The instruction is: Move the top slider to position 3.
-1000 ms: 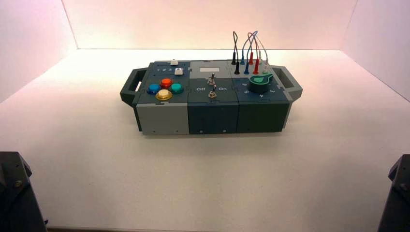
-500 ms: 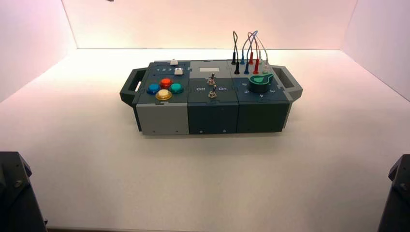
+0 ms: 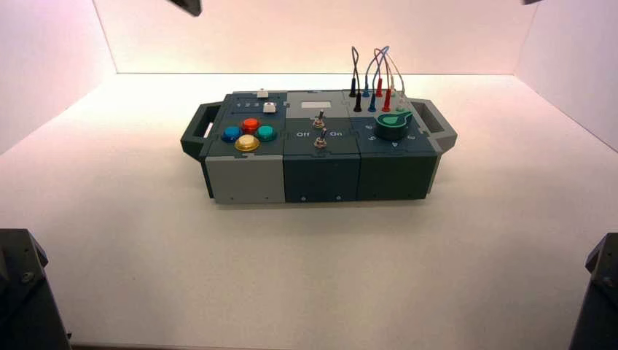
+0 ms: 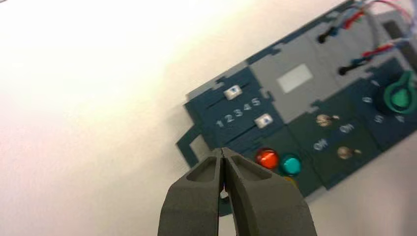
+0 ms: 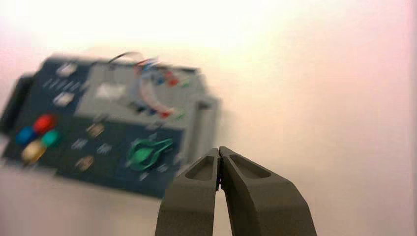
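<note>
The top slider [image 4: 232, 91] is a small white knob in a dark slot on the box's left section, also seen in the high view as the top slider [image 3: 262, 93]. Its twin white knob [image 4: 264, 120] lies nearer the round buttons. Between them runs a row of printed numerals 1 to 5, with the 3 [image 4: 238, 112] in the middle. My left gripper [image 4: 223, 150] is shut and empty, hovering off the box's left end, short of the sliders. My right gripper [image 5: 219, 148] is shut and empty too, raised beside the box's right end.
The box [image 3: 321, 157] stands mid-table with handles at both ends. On it are red [image 4: 267, 158] and teal [image 4: 290, 165] buttons, two toggle switches [image 4: 323, 119], a green knob [image 4: 399, 97] and looped wires [image 3: 375, 73]. White walls enclose the table.
Dark parts of both arms have come into the top edge of the high view, left then right. The box and its parts have not moved.
</note>
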You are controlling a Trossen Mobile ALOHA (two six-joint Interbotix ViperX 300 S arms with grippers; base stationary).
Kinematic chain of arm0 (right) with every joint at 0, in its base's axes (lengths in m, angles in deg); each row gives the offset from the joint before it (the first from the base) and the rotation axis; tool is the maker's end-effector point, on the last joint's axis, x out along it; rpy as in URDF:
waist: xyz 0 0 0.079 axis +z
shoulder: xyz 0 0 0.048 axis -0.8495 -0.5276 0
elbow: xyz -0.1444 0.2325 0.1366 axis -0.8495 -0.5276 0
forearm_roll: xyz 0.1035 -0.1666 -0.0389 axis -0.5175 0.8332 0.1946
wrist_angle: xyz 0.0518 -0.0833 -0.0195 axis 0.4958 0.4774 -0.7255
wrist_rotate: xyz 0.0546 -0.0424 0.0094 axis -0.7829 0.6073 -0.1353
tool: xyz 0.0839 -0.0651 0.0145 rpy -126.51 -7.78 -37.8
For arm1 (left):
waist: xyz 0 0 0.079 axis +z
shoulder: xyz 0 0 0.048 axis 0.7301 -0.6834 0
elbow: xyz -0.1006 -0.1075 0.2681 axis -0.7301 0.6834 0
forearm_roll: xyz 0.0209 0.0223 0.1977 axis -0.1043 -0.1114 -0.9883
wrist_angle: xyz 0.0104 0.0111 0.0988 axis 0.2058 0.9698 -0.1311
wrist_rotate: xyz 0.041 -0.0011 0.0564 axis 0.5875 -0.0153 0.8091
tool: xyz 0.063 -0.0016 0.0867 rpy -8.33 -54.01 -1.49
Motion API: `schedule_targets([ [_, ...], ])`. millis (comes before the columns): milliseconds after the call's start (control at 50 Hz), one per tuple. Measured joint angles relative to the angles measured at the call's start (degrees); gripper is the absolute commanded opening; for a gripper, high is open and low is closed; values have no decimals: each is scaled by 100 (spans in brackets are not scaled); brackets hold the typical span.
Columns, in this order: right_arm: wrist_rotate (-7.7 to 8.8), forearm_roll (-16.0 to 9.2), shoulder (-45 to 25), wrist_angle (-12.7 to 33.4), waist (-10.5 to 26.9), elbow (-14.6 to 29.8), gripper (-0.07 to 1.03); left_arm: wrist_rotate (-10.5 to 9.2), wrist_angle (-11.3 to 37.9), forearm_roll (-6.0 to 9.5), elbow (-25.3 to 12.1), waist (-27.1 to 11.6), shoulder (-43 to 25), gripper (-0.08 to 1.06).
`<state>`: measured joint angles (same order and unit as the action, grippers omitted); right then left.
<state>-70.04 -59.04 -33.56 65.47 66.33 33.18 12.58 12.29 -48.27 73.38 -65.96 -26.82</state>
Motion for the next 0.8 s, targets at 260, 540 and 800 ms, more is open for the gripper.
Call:
schedule_targets([
  [260,44,-9,-26,580,1222,237,-2,88,677,35,-624,-264,-519,-3],
  [540,132,105,-132,958,1450,422,-2,176,721,53,-914,-536,-1143,-3],
  [800,299,158,-308,967,1468,413,-2,167,281,79,-1116,-554,-1784,-3],
])
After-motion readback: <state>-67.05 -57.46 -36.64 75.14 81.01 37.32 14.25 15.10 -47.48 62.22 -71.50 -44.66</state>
